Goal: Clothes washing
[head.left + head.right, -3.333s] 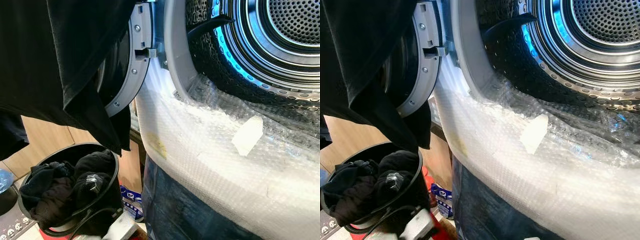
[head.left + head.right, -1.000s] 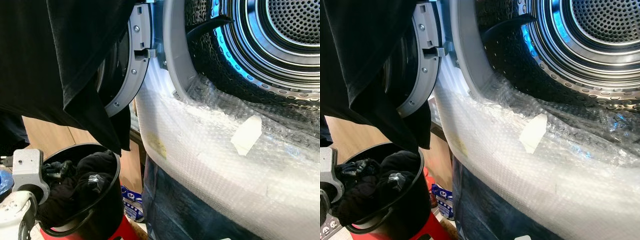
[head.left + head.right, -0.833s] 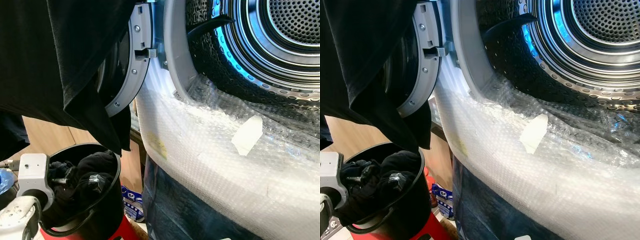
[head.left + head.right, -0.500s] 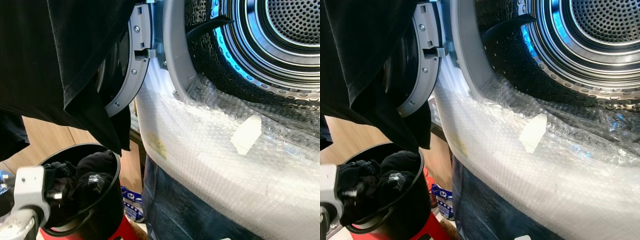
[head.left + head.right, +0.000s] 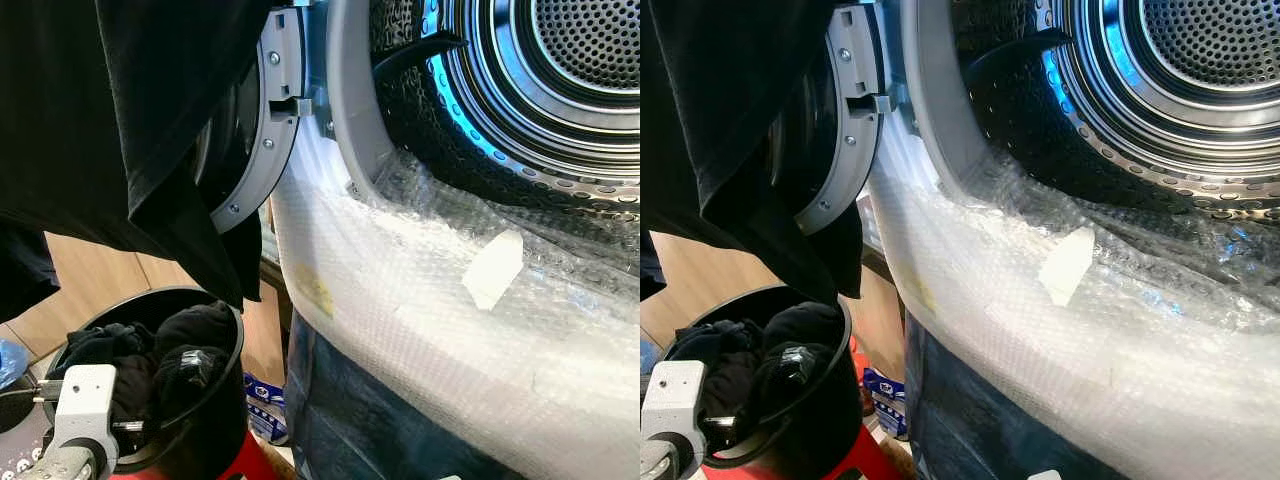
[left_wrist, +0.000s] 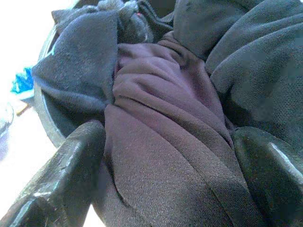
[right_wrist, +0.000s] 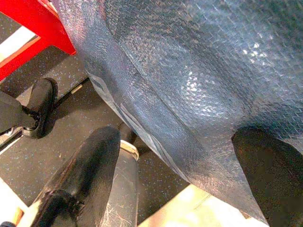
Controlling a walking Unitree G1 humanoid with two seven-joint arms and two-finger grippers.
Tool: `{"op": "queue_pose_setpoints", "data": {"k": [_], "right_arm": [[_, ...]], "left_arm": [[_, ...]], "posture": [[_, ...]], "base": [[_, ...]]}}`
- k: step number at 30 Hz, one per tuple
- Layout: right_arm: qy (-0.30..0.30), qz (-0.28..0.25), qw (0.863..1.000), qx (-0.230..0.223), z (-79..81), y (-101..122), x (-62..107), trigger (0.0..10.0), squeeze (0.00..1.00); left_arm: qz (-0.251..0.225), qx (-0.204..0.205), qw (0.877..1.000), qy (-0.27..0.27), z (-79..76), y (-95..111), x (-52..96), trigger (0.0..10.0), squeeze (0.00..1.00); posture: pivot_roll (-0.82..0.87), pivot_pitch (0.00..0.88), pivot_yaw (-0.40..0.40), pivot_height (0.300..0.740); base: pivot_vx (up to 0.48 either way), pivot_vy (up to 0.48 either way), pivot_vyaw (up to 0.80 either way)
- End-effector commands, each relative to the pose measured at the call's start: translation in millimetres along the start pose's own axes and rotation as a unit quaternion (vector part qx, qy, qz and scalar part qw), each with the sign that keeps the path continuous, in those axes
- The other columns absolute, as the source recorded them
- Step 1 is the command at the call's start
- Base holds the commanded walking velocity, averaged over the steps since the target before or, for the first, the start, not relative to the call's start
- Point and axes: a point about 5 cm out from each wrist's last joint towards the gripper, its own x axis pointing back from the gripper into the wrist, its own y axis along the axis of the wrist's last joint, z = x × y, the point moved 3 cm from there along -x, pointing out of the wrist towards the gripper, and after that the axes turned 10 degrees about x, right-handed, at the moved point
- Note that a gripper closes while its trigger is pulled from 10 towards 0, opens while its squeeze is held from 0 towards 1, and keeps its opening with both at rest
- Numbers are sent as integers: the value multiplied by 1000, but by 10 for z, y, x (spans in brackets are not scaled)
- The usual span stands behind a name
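left wrist has risen higher over the black bucket point(image 5: 215, 420) since earlier. left pincer point(image 6: 165, 189) spread wide, straddling the maroon garment point(image 6: 161, 142) in the bucket, not clamped yet. right pincer point(image 7: 180, 189) open, idle by the washer front point(image 7: 189, 71). risk: closing shallow grabs only a fold, so the cloth slips out.
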Motion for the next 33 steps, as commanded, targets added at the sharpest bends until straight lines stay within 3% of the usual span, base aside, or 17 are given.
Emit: {"op": "queue_pose_setpoints", "data": {"k": [1, 3, 12, 13, 16, 33], "right_arm": [[-2, -16, 1000, 11, -10, 102, -3, 10000, 0], [-1, -17, 1000, 12, -6, 105, -3, 10000, 0], [0, -18, 1000, 18, -4, 113, -3, 10000, 0], [1, -18, 1000, 19, -4, 115, -3, 10000, 0], [2, -20, 1000, 21, 2, 132, -5, 10000, 0], [4, -23, 999, 30, 9, 170, -6, 10000, 0]], "left_arm": [[41, -14, 999, -11, -19, -177, -21, 10000, 0], [74, -47, 996, -36, -78, -315, 2, 10000, 0], [83, -82, 993, -20, -13, -386, 29, 10000, 0], [78, -83, 993, -14, 14, -367, 31, 0, 0], [75, -89, 993, -8, 80, -356, 33, 0, 0], [96, -124, 987, -27, 65, -411, 64, 0, 0]], "posture": [[264, 0, 8, 740], [259, 0, 11, 740], [264, 0, 7, 740], [264, 0, 6, 740], [267, 0, 5, 740], [273, 0, 0, 740]], "base": [[0, 0, 0], [0, 0, 0], [0, 0, 0], [0, 0, 0], [0, 0, 0], [0, 0, 0]]}}
